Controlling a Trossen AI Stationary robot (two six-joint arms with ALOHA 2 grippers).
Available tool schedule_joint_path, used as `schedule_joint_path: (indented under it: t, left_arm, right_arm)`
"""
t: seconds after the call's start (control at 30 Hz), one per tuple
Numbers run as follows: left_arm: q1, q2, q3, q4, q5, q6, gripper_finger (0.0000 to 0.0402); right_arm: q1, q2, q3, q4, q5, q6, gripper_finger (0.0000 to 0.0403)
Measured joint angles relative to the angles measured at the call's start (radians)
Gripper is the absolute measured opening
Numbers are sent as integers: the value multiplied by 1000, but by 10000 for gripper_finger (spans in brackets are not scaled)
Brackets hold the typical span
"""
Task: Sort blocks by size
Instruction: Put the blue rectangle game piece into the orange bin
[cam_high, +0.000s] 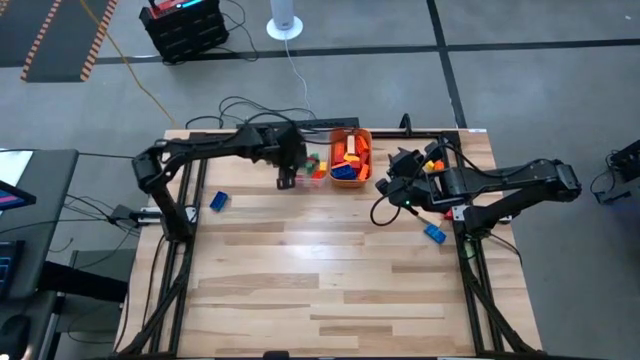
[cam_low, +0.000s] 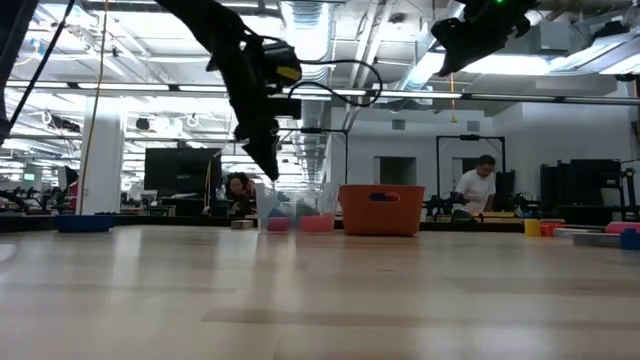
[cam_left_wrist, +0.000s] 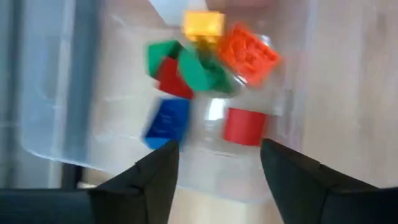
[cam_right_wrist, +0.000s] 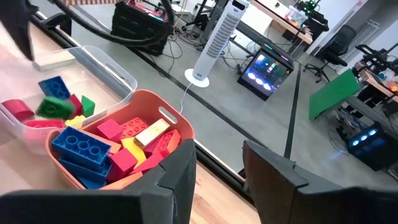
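Wooden table (cam_high: 330, 280): left gripper (cam_left_wrist: 214, 163) open over clear tub (cam_left_wrist: 74, 124), empty; right gripper (cam_right_wrist: 217, 165) parted, empty. Blocks (cam_left_wrist: 205, 62) judged light, rigid, slick; flat sides preferred.

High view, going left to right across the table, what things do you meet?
Blue block → left tool → clear tub → orange tub → right tool → second blue block.
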Motion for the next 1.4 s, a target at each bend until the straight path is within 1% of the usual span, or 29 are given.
schedule_joint_path:
  t: [0.1,0.2,0.27,0.33,0.43,0.53,0.6,0.7,0.83,0.93,1.03,1.13,1.2,1.3,1.4]
  left_arm:
    - [1,-7,6,-58,19,-46,241]
    - [-26,-38,50,-217,19,-98,249]
    - [-50,-67,84,-329,12,-158,250]
    - [-78,-94,96,-438,-28,-255,250]
    - [-111,-135,86,-611,-113,-462,251]
    - [-118,-182,14,-725,-198,-605,251]
    - [-106,-223,-70,-724,-226,-659,251]
    - [-63,-320,-216,-638,-227,-699,251]
    - [33,-457,-389,-514,-188,-729,251]
    - [96,-537,-480,-485,-142,-761,251]
    - [121,-580,-558,-474,-95,-796,251]
    - [121,-587,-628,-461,-83,-855,251]
    - [118,-583,-663,-445,-71,-868,251]
    - [118,-577,-678,-400,-26,-868,251]
    - [118,-578,-678,-378,-46,-892,252]
  right_arm:
    - [-1,0,0,-5,0,0,163]
    - [0,0,0,-7,0,0,163]
    - [0,0,0,-11,0,0,163]
    - [0,0,0,-10,0,0,163]
    - [0,0,0,-9,0,0,163]
    - [12,0,0,-6,0,1,163]
    - [22,0,0,-3,0,0,163]
    - [34,0,0,-3,0,0,163]
    - [33,0,0,-2,0,-7,163]
    - [21,0,0,2,0,-8,163]
    - [7,0,0,11,0,-15,163]
    - [4,0,0,22,0,-16,163]
    - [8,0,0,24,0,-17,163]
    - [8,0,0,24,-1,-18,163]
    - [7,0,0,24,-1,-18,163]
